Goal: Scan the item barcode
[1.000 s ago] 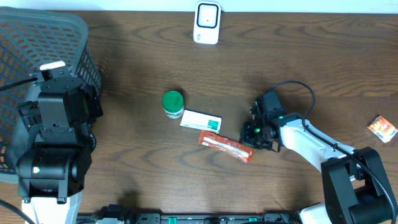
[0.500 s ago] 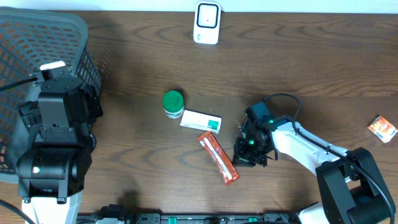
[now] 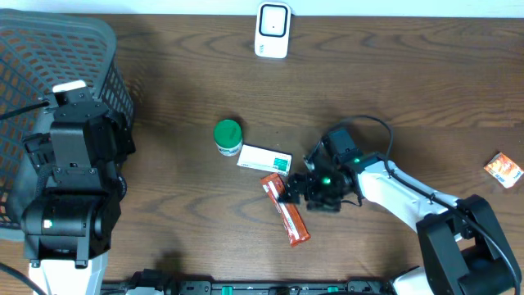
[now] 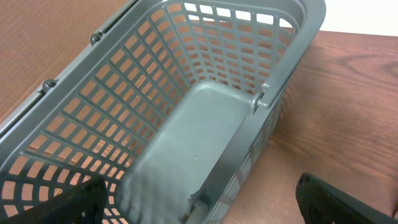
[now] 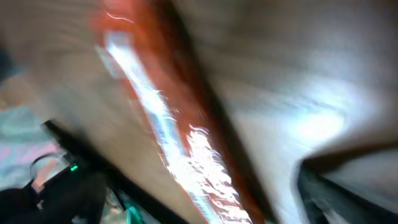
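A long orange snack packet (image 3: pixel 287 211) lies flat on the table at a slant. My right gripper (image 3: pixel 298 183) hovers over the packet's upper end with its jaws wide apart. The right wrist view is blurred: the orange packet (image 5: pixel 180 137) runs diagonally between the two dark fingers (image 5: pixel 65 193), and neither touches it. The right gripper (image 5: pixel 205 202) is open. A white scanner (image 3: pixel 273 30) stands at the far edge of the table. My left gripper (image 4: pixel 205 205) hangs open over the grey basket (image 4: pixel 186 93), holding nothing.
A green-lidded jar (image 3: pixel 228 137) and a white-and-green box (image 3: pixel 264 159) lie just left of the packet. A small orange sachet (image 3: pixel 503 169) is at the far right. The grey basket (image 3: pixel 33 74) fills the left edge beside the left arm (image 3: pixel 70 172).
The right gripper moved left, turned the orange packet from pointing right to pointing toward the front edge, pushing it with shut fingers, then opened. The left arm has not moved.
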You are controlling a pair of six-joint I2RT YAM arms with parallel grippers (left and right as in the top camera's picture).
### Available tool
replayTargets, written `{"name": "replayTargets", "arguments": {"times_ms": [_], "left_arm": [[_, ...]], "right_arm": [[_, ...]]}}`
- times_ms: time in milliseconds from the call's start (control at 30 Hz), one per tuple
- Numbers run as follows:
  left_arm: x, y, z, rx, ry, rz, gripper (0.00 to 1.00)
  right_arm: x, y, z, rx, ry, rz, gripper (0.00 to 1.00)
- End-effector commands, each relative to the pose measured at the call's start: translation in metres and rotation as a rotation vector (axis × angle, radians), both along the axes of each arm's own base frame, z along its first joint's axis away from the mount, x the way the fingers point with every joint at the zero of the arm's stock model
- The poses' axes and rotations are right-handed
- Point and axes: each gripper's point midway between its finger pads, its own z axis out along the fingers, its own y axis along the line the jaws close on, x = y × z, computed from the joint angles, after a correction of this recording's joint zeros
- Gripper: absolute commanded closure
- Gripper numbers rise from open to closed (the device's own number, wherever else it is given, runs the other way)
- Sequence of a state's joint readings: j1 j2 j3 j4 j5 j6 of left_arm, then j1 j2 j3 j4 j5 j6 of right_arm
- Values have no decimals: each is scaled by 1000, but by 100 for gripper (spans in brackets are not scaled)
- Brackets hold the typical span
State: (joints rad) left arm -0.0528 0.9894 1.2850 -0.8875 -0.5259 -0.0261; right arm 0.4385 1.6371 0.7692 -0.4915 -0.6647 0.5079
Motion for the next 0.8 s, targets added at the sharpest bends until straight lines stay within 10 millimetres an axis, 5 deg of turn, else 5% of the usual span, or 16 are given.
{"name": "replayTargets", "arguments": {"times_ms": [0, 200, 433, 767], "left_arm": [[-2, 3, -1, 1, -2, 15, 4], [-2, 3, -1, 1, -2, 15, 4], [-2, 3, -1, 1, -2, 15, 4], [-2, 3, -1, 2, -2, 15, 4]], "right_arm": [[22, 6, 6, 15, -222, 114, 1], [30, 11, 4, -13, -315, 163, 1], [12, 22, -9, -140, -369, 265, 1], [12, 11, -25, -274, -386, 272, 1]]}}
